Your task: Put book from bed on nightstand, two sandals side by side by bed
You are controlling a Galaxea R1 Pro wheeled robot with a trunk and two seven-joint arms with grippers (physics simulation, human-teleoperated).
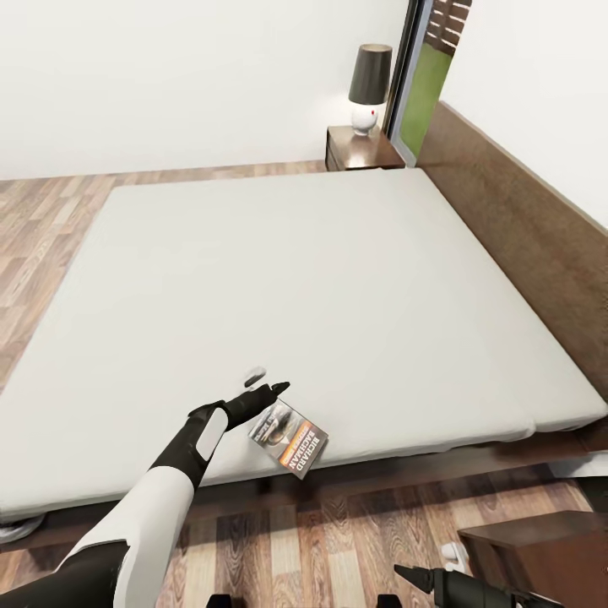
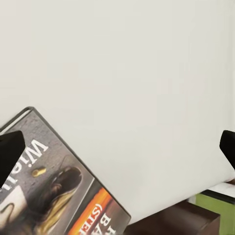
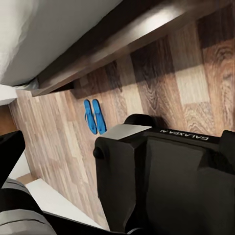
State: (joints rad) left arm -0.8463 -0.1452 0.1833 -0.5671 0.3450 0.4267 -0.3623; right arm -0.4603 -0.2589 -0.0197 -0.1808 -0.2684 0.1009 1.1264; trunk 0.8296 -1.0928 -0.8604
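Though paired, two sandals [image 3: 94, 116], one book [image 1: 290, 438]

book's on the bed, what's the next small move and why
Probably move the left gripper to the book and grasp it. The left gripper is open and empty, the book lies at the near edge of the bed, and the sandals already lie side by side on the floor.

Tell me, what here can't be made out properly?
- Grey paperback book with orange band: in the left wrist view the picture's edge cuts its title.
- Dark-brown wooden nightstand: the bed's corner hides its drawers.
- Two bright-blue sandals: too small for detail.
- Right fingers: cropped.
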